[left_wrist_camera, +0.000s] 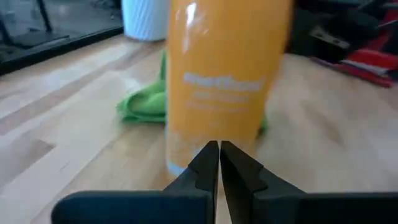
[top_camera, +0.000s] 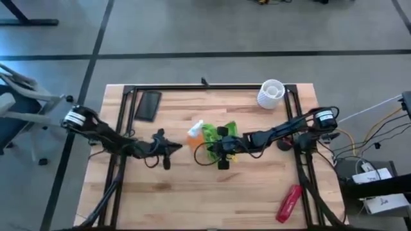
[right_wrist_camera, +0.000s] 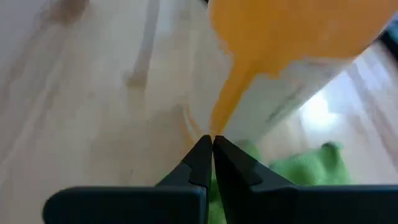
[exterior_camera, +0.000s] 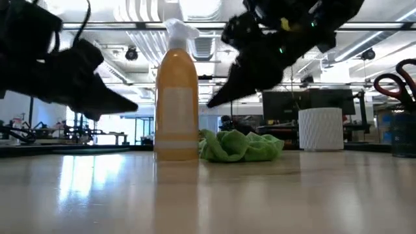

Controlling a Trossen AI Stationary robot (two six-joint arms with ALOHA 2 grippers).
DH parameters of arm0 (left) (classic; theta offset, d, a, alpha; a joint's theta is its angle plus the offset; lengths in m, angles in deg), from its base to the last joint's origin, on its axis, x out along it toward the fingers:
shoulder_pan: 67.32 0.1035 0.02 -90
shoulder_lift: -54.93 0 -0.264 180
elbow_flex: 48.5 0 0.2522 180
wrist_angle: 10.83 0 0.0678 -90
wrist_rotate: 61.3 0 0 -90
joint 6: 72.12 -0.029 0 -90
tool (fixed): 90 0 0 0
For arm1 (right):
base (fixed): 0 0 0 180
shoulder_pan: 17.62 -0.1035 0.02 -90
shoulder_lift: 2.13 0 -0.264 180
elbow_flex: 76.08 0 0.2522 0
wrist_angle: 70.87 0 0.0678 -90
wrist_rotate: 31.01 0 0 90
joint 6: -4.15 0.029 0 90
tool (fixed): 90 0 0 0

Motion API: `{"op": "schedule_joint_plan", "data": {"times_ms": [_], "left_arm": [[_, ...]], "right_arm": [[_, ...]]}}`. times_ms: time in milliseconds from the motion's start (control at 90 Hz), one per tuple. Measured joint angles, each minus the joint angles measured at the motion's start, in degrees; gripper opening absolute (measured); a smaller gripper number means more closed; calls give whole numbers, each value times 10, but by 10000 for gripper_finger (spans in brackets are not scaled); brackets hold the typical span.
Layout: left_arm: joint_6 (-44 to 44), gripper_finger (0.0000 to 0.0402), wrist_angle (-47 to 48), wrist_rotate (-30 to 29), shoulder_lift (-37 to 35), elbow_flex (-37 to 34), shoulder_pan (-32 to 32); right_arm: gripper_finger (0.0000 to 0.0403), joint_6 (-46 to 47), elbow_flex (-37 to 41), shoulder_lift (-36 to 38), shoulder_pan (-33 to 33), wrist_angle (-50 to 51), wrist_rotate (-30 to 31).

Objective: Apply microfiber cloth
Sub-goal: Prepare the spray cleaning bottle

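I see microfiber cloth point(top_camera: 218, 136) bunched on table point(top_camera: 212, 192) mid-area, just right of orange spray bottle point(exterior_camera: 177, 97), which stands upright. Right gripper point(top_camera: 223, 153) poised above cloth, off table, fingers pressed together, nothing held. Left gripper point(top_camera: 168, 149) near bottle, apart from it, fingers likewise closed, empty. White cup point(top_camera: 270, 92) at far right corner.

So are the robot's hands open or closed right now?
Left gripper: closed, holding nothing, near the bottle.
Right gripper: closed, empty, above the cloth.
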Motion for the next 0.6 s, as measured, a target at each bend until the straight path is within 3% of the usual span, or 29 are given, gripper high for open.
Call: {"op": "schedule_joint_plan", "data": {"times_ms": [122, 289, 600], "left_arm": [[-39, 43, -8, -12, -45, 15, 1], [-91, 124, -5, -18, -52, 70, 1], [-144, 277, 18, -77, -39, 149, 8]], "right_arm": [[2, 0, 2, 39, 0, 54, 37], [2, 0, 3, 87, 0, 104, 106], [2, 7, 11, 109, 0, 114, 115]]}}
